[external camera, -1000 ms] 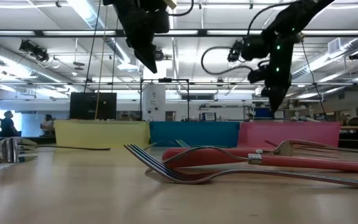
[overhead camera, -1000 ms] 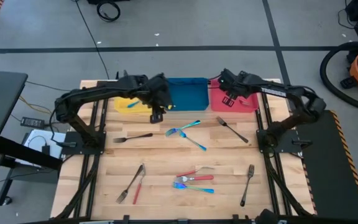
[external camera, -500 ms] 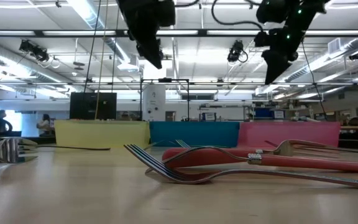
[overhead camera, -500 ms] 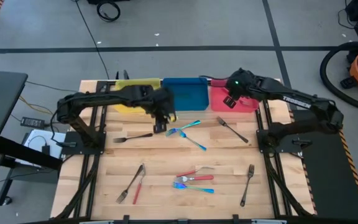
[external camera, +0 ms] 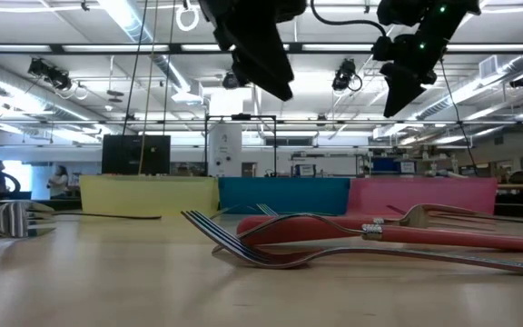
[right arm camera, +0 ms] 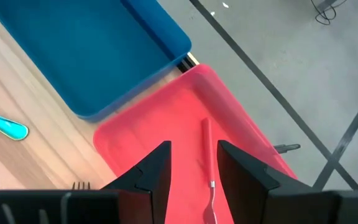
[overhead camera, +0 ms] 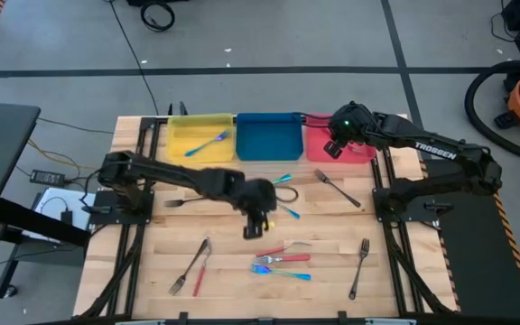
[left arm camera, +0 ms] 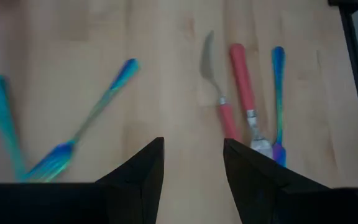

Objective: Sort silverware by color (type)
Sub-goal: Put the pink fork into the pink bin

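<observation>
The silverware lies scattered over the wooden table [overhead camera: 161, 262]. A cluster of red-handled and teal pieces [overhead camera: 283, 262] is seen near the table's middle toward six o'clock; two teal pieces [overhead camera: 283, 181] lie just toward twelve o'clock of it; dark grey forks lie at three o'clock [overhead camera: 336, 188], at five o'clock [overhead camera: 359, 267] and at nine o'clock [overhead camera: 191, 200]; a grey fork and a red-handled piece [overhead camera: 192, 267] lie at seven o'clock. One teal piece [overhead camera: 207, 143] is already held in the yellow tray [overhead camera: 181, 131], and one red-handled piece [right arm camera: 209, 168] in the red tray [right arm camera: 241, 134]; the blue tray [overhead camera: 269, 135] sits between them.

The left gripper [overhead camera: 256, 212] is stretched over the table's middle, fingers parted narrowly and empty (nothing between them in the wrist view), above bare wood beside the red-and-teal cluster [left arm camera: 247, 99]. The right gripper [right arm camera: 191, 171] hangs over the red tray, narrowly parted and empty.

The step in hand is judged to be a reach for the next piece. A descent and closure across one handle is called for, without disturbing the touching neighbours.
</observation>
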`<control>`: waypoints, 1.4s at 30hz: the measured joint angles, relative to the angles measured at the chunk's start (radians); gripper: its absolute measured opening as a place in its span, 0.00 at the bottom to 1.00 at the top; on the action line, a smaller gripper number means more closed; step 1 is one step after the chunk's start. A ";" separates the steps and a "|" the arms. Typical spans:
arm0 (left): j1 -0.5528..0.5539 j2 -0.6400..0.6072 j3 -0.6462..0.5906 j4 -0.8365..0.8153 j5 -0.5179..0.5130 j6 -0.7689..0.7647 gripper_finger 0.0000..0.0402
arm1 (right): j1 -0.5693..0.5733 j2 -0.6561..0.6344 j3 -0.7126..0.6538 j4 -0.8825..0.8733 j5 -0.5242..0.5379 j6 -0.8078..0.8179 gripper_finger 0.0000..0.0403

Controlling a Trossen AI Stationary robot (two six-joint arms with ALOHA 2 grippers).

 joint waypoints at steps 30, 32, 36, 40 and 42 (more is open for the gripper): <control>-0.113 0.296 0.000 0.303 -0.026 -0.158 0.41 | 0.007 0.001 0.000 0.005 0.002 0.132 0.34; -0.116 0.315 0.001 0.330 -0.026 -0.158 0.41 | 0.007 0.001 0.000 0.005 -0.001 0.133 0.34; -0.121 0.334 0.000 0.320 -0.026 -0.158 0.41 | 0.011 0.001 0.000 0.000 -0.002 0.158 0.34; -0.124 0.347 0.001 0.323 -0.028 -0.158 0.41 | 0.014 0.001 0.000 -0.003 -0.003 0.162 0.34; -0.125 0.349 0.001 0.324 -0.031 -0.157 0.41 | 0.017 0.001 0.000 -0.003 -0.003 0.177 0.34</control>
